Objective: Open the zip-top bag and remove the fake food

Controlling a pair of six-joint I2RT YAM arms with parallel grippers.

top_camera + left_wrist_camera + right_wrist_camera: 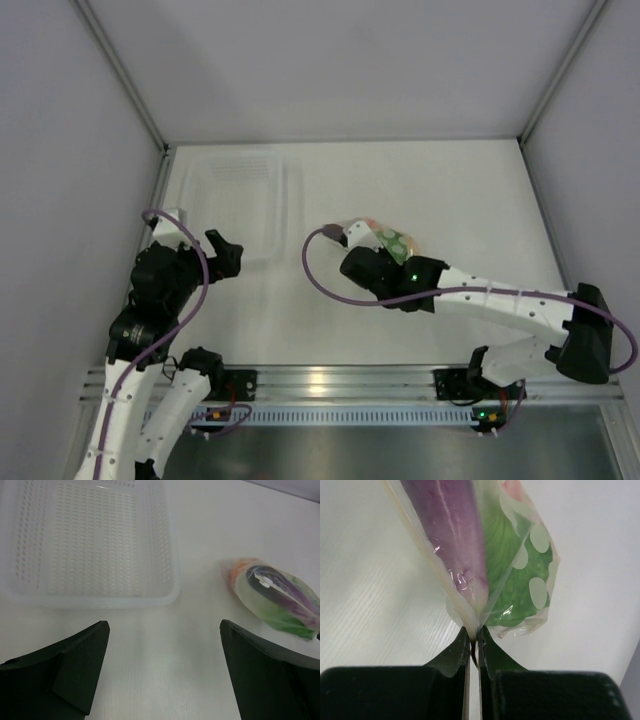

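From above, my right gripper (pixel 372 243) holds the bag (pixel 395 240) mid-table, right of the tray (pixel 295 190), I judge to anchor one edge. The left gripper (pixel 228 255) hovers beside the tray.

Left wrist: jaws wide apart and empty, the bag ahead to the right, ready to take the opposite lip.

Right wrist: jaws clamped on the bag's edge, with the eggplant (pixel 455 540) and lettuce (pixel 515 590) inside.

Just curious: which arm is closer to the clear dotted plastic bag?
Right. The right fingers pinch the clear white-dotted plastic bag by its edge; the left fingers hang open, apart from it.
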